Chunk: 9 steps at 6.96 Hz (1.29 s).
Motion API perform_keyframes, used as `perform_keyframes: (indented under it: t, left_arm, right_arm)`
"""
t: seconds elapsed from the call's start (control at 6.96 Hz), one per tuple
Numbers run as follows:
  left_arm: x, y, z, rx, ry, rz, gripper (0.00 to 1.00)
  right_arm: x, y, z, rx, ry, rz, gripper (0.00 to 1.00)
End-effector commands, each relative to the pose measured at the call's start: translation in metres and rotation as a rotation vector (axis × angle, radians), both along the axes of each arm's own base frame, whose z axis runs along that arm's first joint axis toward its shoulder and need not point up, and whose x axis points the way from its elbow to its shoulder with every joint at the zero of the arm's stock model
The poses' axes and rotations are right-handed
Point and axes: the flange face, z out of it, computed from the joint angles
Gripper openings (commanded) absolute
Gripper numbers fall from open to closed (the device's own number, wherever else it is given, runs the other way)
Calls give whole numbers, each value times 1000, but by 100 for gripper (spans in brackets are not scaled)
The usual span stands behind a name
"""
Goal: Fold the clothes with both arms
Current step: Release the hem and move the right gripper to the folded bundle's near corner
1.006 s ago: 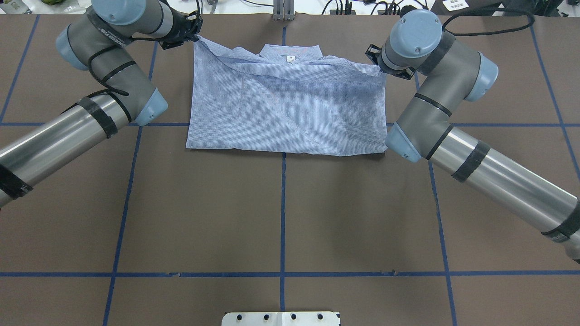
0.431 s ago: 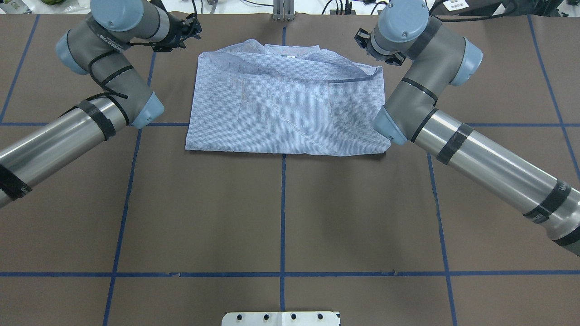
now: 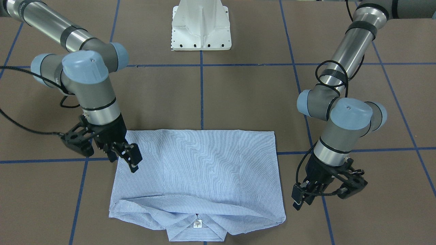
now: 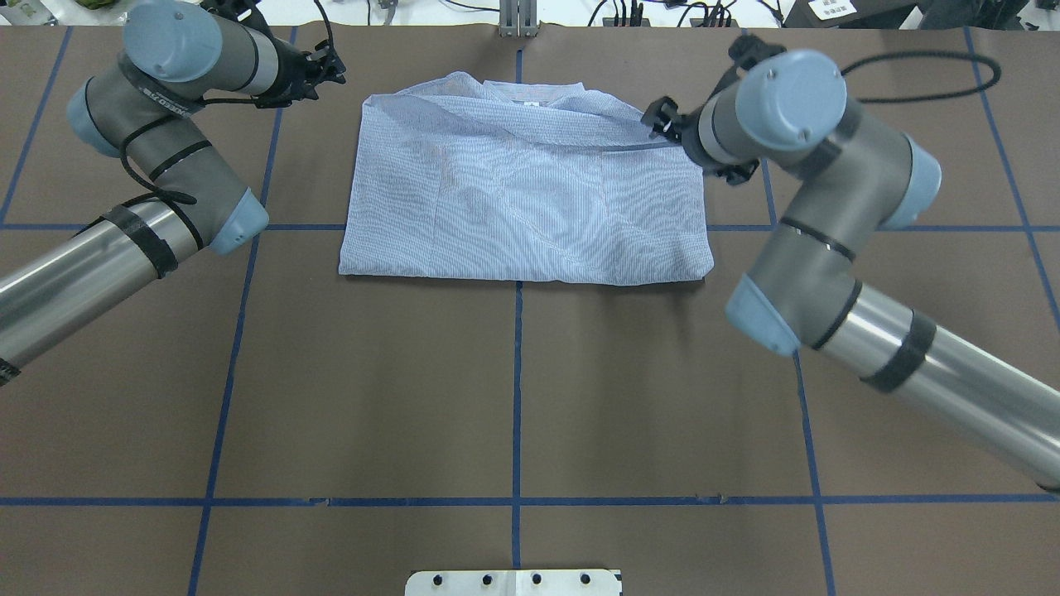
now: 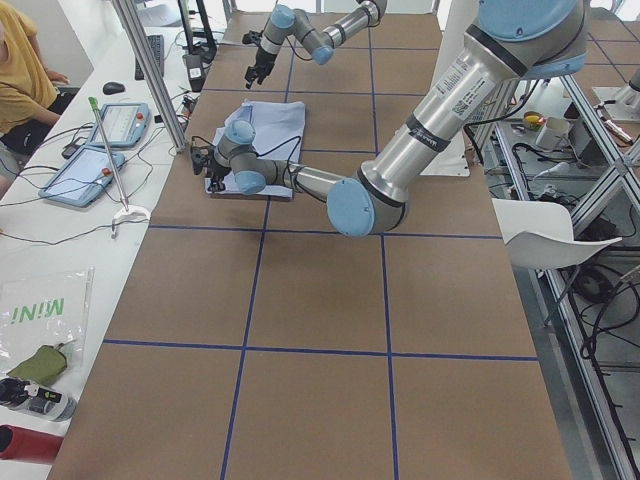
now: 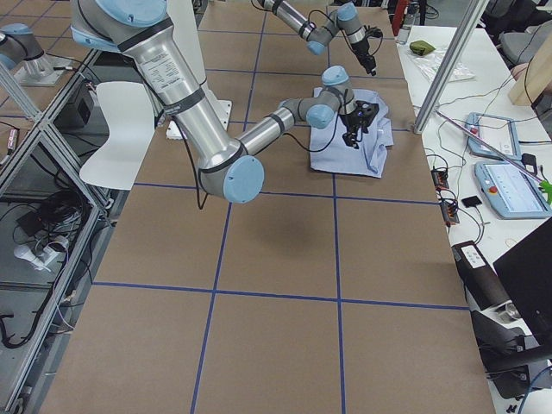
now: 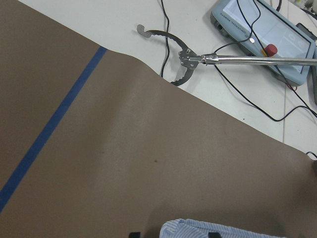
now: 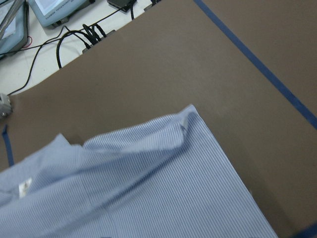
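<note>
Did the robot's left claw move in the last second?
Yes. The left gripper let go of the shirt and backed away toward the blue tape line.

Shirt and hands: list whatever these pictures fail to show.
Shirt sleeves: folded under its top layer, every view.
Neck label print: too small, front-facing view.
Left hand fingers: cut off by the left wrist view's bottom edge.
Right hand: in the overhead view, mostly behind its own wrist.
</note>
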Motion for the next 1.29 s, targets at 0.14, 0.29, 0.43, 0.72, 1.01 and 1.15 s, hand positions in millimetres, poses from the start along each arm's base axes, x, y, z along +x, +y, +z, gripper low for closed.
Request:
perform_keyframes:
  t: [0.14,0.29,0.43,0.72,1.01,1.15]
  left_arm:
    - [-6,7,16,15,-20,13,56]
    - [-5,8,17,15,-22,15,56]
    - [-6,9,18,14,-21,14,57]
    - [-8,15,17,20,-19,17,57]
    - [-8,16,10,29,-11,14,57]
    - [-8,16,9,31,-10,14,57]
  right_arm:
    - [-26,73,18,-29,-22,23,100]
    - [-23,75,31,-59,-18,41,100]
    - [-24,75,33,-124,-60,98,100]
    - [-28,74,46,-146,-41,107,100]
    - [-41,74,77,-194,-3,118,99]
    - [-45,78,78,-197,1,115,96]
